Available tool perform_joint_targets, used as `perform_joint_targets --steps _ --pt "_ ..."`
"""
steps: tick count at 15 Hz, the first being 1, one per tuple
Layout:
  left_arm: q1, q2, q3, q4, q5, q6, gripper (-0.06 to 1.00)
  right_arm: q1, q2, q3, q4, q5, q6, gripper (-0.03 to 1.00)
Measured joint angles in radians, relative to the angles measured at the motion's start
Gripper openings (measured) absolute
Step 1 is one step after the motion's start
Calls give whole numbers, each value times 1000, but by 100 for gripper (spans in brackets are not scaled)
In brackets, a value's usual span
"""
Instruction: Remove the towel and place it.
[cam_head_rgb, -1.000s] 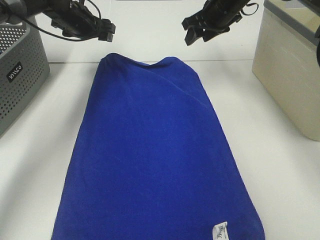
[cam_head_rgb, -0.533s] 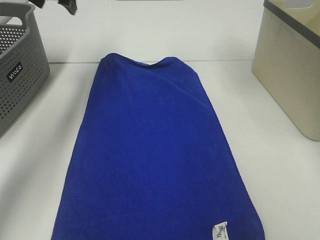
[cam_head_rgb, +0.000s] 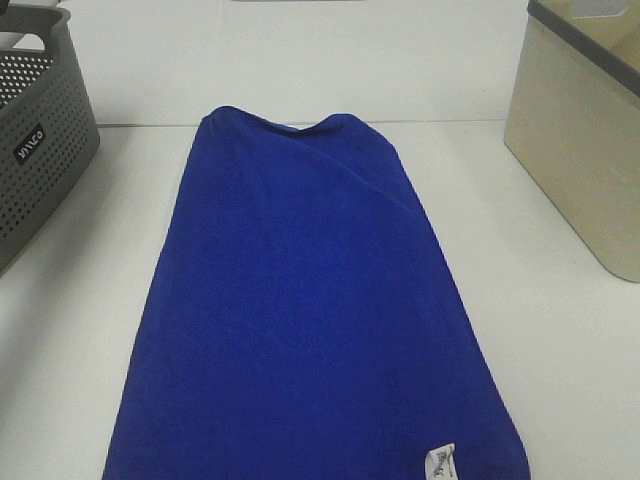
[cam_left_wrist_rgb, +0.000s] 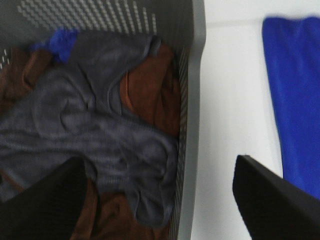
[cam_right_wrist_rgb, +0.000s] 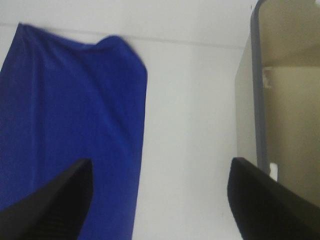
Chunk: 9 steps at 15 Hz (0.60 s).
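Both tools are spread wide and hold nothing: the left tool (cam_left_wrist_rgb: 160, 200) hangs over the grey basket (cam_left_wrist_rgb: 192, 125) and its rim, the right tool (cam_right_wrist_rgb: 160, 200) over bare worktop (cam_right_wrist_rgb: 190, 130) between the towel (cam_head_rgb: 310, 310) and the beige bin (cam_head_rgb: 585, 130). The towel lies flat mid-frame, its white tag (cam_head_rgb: 442, 462) at lower right, print unreadable.

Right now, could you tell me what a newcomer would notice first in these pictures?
The big royal-blue towel spread flat down the middle of the white table, a white tag at its near corner. Flanking it are a grey perforated basket on the left, full of grey and brown cloths, and a beige bin on the right.
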Motion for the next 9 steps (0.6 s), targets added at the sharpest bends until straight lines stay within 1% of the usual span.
perform_joint_targets --steps 2,3,4,5,6,8,9 --pt "0 -194 305 9 3 21 76 5 -238 267 -1 1 1 74" --pt "0 -322 443 17 -14 19 76 5 -362 388 -3 2 1 74" --pt "0 -458 555 35 -55 2 76 5 -495 485 -4 2 1 74" --pt "0 -577 654 60 -89 -29 76 5 -606 573 -4 3 1 74" --pt "0 -640 704 77 -100 -46 76 5 -664 618 -6 3 2 74" --pt "0 -846 875 139 -128 -94 76 5 -865 769 -7 3 2 74" --pt "0 -945 956 161 -134 -99 76 5 -959 837 -11 3 2 74"
